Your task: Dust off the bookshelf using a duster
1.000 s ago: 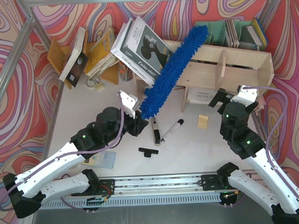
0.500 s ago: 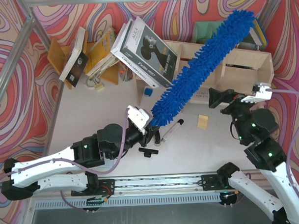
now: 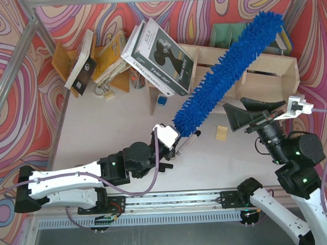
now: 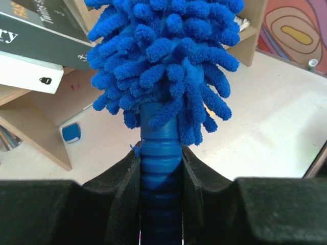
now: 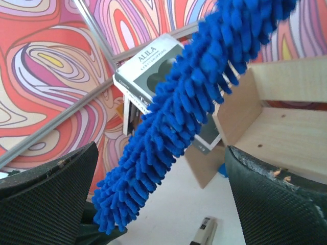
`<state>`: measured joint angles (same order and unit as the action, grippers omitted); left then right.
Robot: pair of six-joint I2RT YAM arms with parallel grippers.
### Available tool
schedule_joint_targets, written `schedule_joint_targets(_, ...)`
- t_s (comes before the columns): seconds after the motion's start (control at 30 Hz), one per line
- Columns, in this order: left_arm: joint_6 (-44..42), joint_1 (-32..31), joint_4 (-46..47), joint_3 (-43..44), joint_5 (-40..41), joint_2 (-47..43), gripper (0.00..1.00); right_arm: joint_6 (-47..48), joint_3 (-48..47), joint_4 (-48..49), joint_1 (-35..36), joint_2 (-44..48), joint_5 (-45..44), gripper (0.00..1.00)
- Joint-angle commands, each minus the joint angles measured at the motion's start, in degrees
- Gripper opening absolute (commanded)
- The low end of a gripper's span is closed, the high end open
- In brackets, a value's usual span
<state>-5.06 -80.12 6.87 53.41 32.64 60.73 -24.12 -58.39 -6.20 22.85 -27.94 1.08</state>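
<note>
The blue fluffy duster (image 3: 226, 72) slants up from the table's middle to the far right, its head over the right end of the pale plywood bookshelf (image 3: 269, 70). My left gripper (image 3: 172, 141) is shut on the duster's ribbed blue handle (image 4: 161, 163), with the fluffy head (image 4: 163, 56) straight ahead of it. My right gripper (image 3: 248, 111) is open wide and empty, in front of the bookshelf's right part. In the right wrist view the duster (image 5: 189, 112) crosses between the spread fingers (image 5: 46, 199) at a distance, with the bookshelf (image 5: 286, 117) behind.
A large grey book (image 3: 158, 55) leans on the bookshelf's left end. An orange-yellow rack (image 3: 105, 65) with tilted books stands at the far left. Green file holders (image 3: 230, 34) are behind the shelf. A small wooden block (image 3: 222, 133) and a marker (image 3: 190, 140) lie on the table.
My left arm has moved right and nearer, swinging the duster's head rightward along the bookshelf to its right end. My right arm has risen and its jaws still stand wide.
</note>
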Motion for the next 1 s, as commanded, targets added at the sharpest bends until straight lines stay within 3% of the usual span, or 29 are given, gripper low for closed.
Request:
schedule_joint_targets(0.0, -3.2, -2.5, 11.7, -2.8, 0.2, -1.3, 0.00, -7.3, 4.4, 5.5, -0.3, -0.9, 3.3, 0.99)
schedule_joint_targets(0.4, -4.5, -6.4, 17.0, -6.6, -1.1, 0.8, 0.00, -11.9, 6.5, 8.9, -0.2, -6.6, 4.7, 0.99)
schedule_joint_targets(0.67, -5.3, -7.1, 17.9, -8.9, -1.0, 3.9, 0.00, -12.0, 8.8, 7.9, -0.2, -0.8, -7.5, 0.99)
schedule_joint_targets(0.97, -6.0, -7.9, 17.9, -8.7, -2.2, 5.5, 0.00, -10.5, 7.9, 7.7, -0.2, -1.0, -8.9, 0.95)
